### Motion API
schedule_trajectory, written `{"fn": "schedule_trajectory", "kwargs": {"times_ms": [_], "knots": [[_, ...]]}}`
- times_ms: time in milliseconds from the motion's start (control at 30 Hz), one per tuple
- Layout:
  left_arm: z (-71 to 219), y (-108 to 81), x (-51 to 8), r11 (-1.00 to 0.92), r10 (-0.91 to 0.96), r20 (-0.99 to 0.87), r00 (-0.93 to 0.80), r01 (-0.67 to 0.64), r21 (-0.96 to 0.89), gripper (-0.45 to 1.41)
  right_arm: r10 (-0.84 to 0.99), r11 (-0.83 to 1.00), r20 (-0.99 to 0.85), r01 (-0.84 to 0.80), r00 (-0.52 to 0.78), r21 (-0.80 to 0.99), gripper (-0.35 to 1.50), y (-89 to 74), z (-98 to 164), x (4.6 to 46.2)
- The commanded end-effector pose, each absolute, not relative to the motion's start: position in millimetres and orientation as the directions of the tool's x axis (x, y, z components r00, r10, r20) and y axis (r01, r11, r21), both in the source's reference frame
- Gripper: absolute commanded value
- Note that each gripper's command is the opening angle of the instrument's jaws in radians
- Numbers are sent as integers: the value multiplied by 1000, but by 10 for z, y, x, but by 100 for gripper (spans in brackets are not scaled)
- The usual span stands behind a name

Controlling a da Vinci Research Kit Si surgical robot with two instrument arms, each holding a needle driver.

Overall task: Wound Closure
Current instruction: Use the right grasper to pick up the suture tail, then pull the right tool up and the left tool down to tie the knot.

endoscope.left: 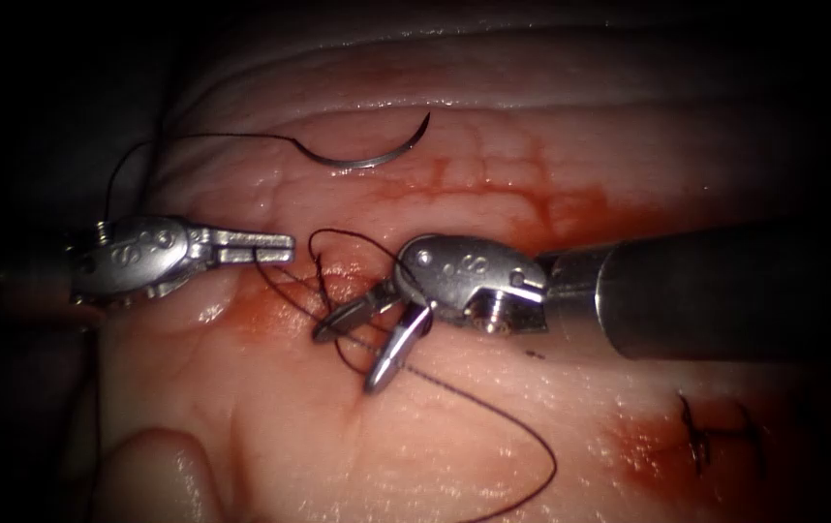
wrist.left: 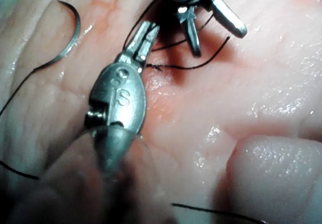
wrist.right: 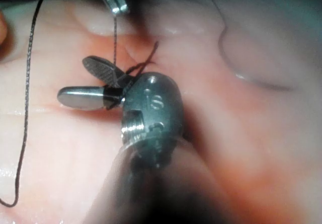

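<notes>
I count two pincers over the tissue [endoscope.left: 454, 446]: the left pincer [endoscope.left: 275, 248] and the right pincer [endoscope.left: 353, 349]. One curved needle [endoscope.left: 367, 158] lies loose. One long thread [endoscope.left: 493, 402] trails from it. One finished stitch [endoscope.left: 701, 436] sits at lower right.

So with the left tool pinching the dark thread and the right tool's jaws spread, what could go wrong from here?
1. The curved steel needle lies loose on the pale tissue, held by neither tool; a tug on the thin dark thread might drag it.
2. Thread winds around the open right tool near its jaw hinge and could snag there.
3. The shut left tool grips the thread near the cut; a hard pull could fray it.
</notes>
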State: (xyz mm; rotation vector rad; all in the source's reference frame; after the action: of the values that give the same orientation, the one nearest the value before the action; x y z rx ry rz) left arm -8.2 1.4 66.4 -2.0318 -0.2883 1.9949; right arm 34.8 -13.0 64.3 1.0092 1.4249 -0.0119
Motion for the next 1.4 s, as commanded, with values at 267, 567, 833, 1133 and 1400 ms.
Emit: {"fn": "schedule_trajectory", "kwargs": {"times_ms": [267, 567, 833, 1133, 1400], "knots": [[671, 8, -87, -939, 340, -940, 27, -52, -341, -45, 482, 659, -859, 576, 171, 484, 99, -143, 659, 361], [671, 8, -88, -937, 345, -938, 28, -52, -346, -45, 463, 697, -873, 545, 153, 465, -35, -137, 659, 365], [668, -2, -88, -939, 341, -940, 28, -47, -342, -45, 487, 722, -860, 484, 154, 495, -35, -107, 655, 373], [656, -35, -78, -939, 344, -939, 9, -15, -344, -45, 514, 731, -845, 440, 146, 521, -35, -77, 660, 367], [644, -90, -95, -930, 357, -933, -37, 78, -359, -45, 549, 737, -825, 387, 134, 554, -35, -63, 673, 374]]}}
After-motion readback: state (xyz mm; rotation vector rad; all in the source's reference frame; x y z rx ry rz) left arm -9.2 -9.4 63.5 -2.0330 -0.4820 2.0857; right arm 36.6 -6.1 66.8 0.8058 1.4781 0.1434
